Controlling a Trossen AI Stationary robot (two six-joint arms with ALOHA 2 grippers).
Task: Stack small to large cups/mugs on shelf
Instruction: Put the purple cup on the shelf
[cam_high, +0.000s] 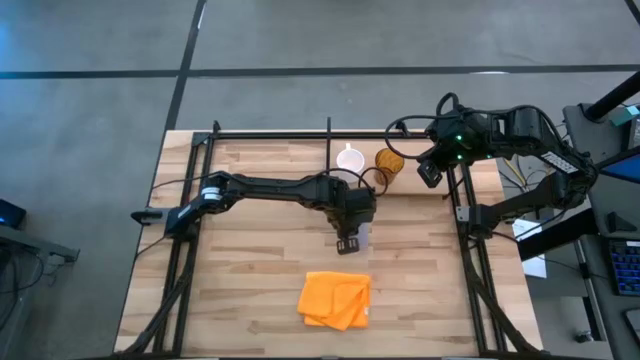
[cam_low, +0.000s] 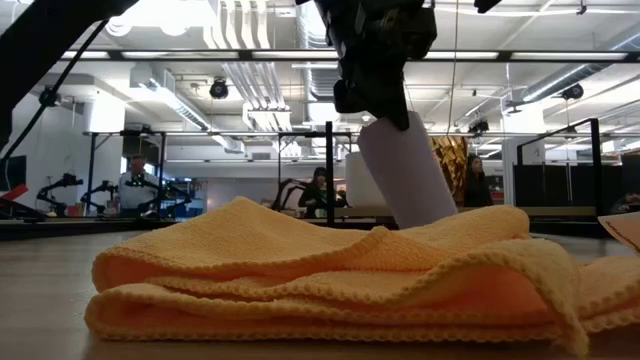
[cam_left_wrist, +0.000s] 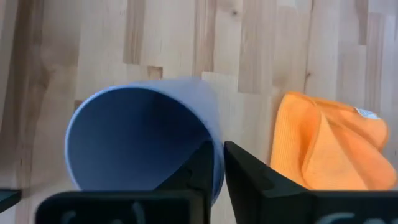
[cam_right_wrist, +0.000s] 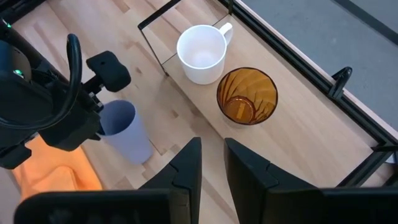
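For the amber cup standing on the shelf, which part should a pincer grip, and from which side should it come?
Probably the rim of the amber cup, from above: it stands upright with its mouth open, so one finger can go inside and one outside. The side away from the white mug looks best, since the mug stands close. The right pincer hovers nearby.

A smooth grey concrete floor (cam_high: 330, 35) crossed by dark lines was seen around the light butcher-block wooden tabletop (cam_high: 250, 270), while beyond it an open ceiling hung with silver ventilation ducts (cam_low: 245, 85) and bright strip lights (cam_low: 500, 55) was shown above seated people (cam_low: 133, 180).
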